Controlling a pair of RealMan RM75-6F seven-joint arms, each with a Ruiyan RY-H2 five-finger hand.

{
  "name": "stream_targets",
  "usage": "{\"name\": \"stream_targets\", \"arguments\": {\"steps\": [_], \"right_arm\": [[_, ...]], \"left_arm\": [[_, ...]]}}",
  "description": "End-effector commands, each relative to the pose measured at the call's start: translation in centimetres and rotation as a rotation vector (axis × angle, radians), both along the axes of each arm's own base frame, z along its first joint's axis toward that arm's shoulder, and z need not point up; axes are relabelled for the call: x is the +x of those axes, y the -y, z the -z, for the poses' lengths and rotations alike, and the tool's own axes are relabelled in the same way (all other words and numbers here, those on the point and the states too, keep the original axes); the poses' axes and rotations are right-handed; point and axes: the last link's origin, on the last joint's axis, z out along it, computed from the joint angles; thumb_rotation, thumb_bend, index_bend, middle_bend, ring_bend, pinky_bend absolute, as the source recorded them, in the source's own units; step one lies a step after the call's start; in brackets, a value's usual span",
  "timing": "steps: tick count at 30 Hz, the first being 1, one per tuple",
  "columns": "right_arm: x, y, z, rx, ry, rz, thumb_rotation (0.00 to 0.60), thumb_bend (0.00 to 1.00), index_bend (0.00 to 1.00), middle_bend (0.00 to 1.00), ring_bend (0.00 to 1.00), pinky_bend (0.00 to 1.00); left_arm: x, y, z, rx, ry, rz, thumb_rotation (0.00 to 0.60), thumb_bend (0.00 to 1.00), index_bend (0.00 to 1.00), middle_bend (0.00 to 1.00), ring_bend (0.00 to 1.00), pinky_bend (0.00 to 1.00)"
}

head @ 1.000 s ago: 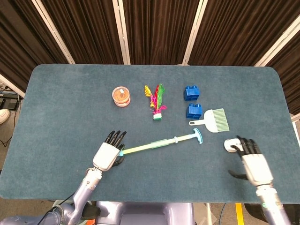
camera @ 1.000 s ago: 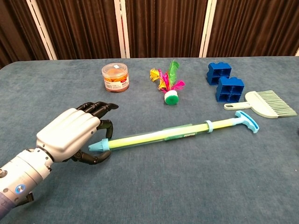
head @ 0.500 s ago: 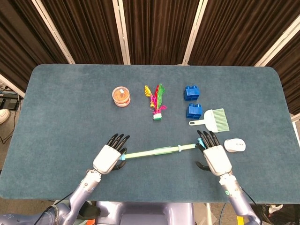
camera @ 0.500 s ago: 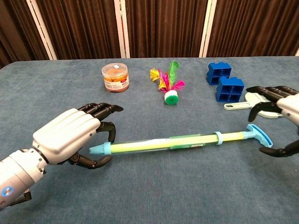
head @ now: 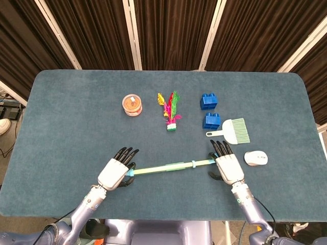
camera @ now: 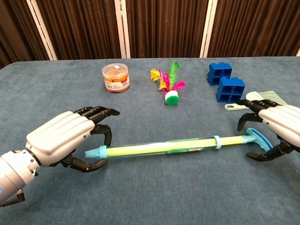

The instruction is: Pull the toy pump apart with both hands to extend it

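Chest view shows the toy pump (camera: 161, 148) lying flat across the near part of the blue-grey table (camera: 150, 197), its blue nozzle tip toward my left hand (camera: 63, 138) and its blue T-handle (camera: 256, 139) toward my right hand (camera: 274, 126). My left thumb and index finger hold the nozzle end between them; the tip sits just in front of my palm. My right fingers arch over the T-handle, thumb below it, but I cannot tell whether they grip it. Head view puts the pump between both hands. Farther back stand an orange-lidded jar (head: 132, 104), a feather shuttlecock (head: 171, 111), two blue blocks (head: 209, 109), a small brush (head: 232, 130) and a white mouse (head: 256, 158).
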Motion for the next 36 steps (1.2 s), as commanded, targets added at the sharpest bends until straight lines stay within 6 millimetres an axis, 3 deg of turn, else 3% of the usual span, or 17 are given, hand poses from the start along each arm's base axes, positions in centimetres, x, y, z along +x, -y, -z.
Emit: {"name": "stream_targets", "arguments": {"steps": [1,7,14,17,36], "right_arm": [[0.2,0.1,0.5,0.012,-0.001,-0.002,0.600,0.29,0.36,0.00,0.00,0.00],[0.0,0.3,1.3,0.031,-0.006,0.008,0.600,0.32,0.40,0.00,0.00,0.00],[-0.4,0.6,1.0,-0.001,-0.010,0.008,0.600,0.36,0.66,0.10,0.00,0.00],[-0.7,1.0,0.4,-0.029,-0.014,0.017,0.600,0.38,0.73,0.13,0.00,0.00],[-1.3,2.4,-4.7,-0.161,-0.015,0.025,0.600,0.39,0.83,0.18,0.00,0.00]], "left_arm": [[0.0,0.0,0.0,-0.002,0.003,0.000,0.600,0.38,0.53,0.06,0.05,0.12],[0.1,-0.4,0.0,0.001,0.006,-0.007,0.600,0.37,0.53,0.06,0.05,0.12],[0.0,-0.5,-0.1,0.002,0.007,-0.005,0.600,0.37,0.53,0.06,0.05,0.12],[0.0,-0.5,-0.3,0.005,0.006,0.003,0.600,0.37,0.53,0.06,0.05,0.12],[0.4,0.5,-2.1,0.012,0.042,0.069,0.600,0.36,0.53,0.07,0.05,0.12]]}}
